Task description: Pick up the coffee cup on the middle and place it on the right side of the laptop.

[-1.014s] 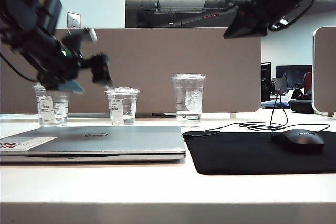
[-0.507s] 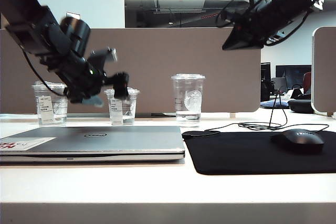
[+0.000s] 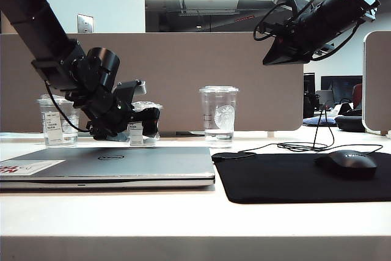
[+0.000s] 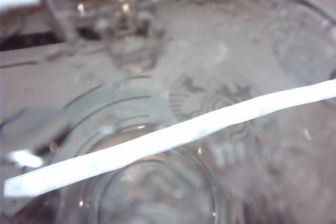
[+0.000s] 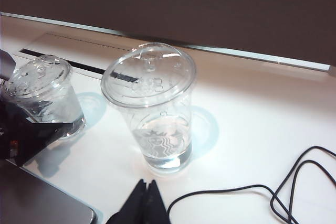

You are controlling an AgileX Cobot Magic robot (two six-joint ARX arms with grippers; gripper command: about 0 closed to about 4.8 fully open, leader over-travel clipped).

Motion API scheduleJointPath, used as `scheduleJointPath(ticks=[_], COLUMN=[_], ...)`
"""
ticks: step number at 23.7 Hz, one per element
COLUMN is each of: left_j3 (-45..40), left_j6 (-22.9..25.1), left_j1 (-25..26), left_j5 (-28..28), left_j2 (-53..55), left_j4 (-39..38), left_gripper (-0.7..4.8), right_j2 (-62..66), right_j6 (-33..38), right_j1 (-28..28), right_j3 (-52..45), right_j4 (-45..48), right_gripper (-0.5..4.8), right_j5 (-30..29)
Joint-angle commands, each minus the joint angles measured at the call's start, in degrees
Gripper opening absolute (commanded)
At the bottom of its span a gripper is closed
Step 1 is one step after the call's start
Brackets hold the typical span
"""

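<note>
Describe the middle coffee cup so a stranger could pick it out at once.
Behind the laptop, three clear cups stand in a row along the partition. The coffee cup is the middle one, where the open left hand is reaching. It is short with a domed lid and rectangular white label, unlike the taller cup with a round logo.

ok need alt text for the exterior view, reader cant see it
The left gripper reaches low over a closed laptop, jaws open around the middle coffee cup in a row of three clear cups. The right gripper hangs high at upper right, above a black mouse pad and mouse.
</note>
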Motion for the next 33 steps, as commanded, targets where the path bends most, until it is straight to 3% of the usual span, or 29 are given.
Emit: scheduleJointPath(ticks=[1, 11, 12, 13, 16, 23, 33], left_j3=[0.0, 0.1, 0.1, 0.1, 0.1, 0.1, 0.6], left_j6=[0.4, 0.4, 0.4, 0.4, 0.4, 0.4, 1.4], left_j1=[-0.1, -0.2, -0.2, -0.2, -0.2, -0.3, -0.9], left_j5=[-1.5, -2.0, -0.8, -0.3, -0.3, 4.8, 6.0], left_j2=[0.0, 0.0, 0.0, 0.0, 0.0, -1.7, -7.9], left_j4=[3.7, 6.4, 6.4, 6.4, 6.4, 6.3, 2.7], left_gripper=[4.79, 4.69, 3.72, 3.30, 2.72, 2.73, 2.73], right_j2=[-0.3, 0.3, 0.3, 0.3, 0.3, 0.2, -1.6], right_j6=[-0.2, -0.7, -0.7, -1.3, -1.7, -1.7, -1.7], right_j1=[-0.3, -0.7, -0.7, -0.7, -0.8, -1.4, -2.3], right_j3=[0.4, 0.4, 0.4, 0.4, 0.4, 0.4, 0.4], right_j4=[-0.2, -1.5, -1.5, -1.5, -1.7, -1.6, -2.2], right_gripper=[-0.05, -0.05, -0.05, -0.05, -0.05, -0.05, -0.05], right_j5=[0.0, 0.1, 0.1, 0.1, 0.0, -0.2, -0.3])
